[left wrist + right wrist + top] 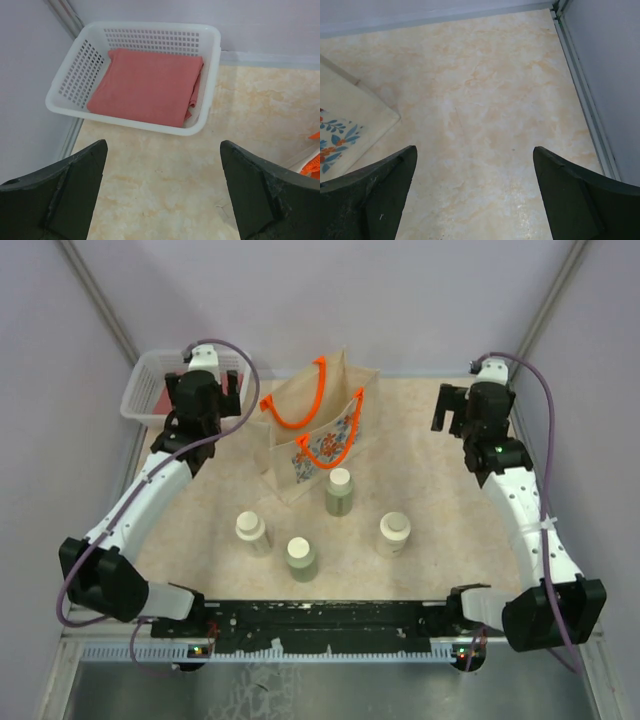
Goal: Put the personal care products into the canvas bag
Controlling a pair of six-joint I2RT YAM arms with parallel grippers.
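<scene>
Bottles stand upright before the canvas bag.
All four sit on the table, back toward the robot from both claws; left claw and right claw gape wide, holding nothing, the left closer to the bag.

We see the canvas bag upright on the bench, mouth open, orange handles hanging down. In front stand four cream-capped bottles, apart: far green bottle beside the bag, near green bottle, left cream bottle, right cream bottle.
</scene>
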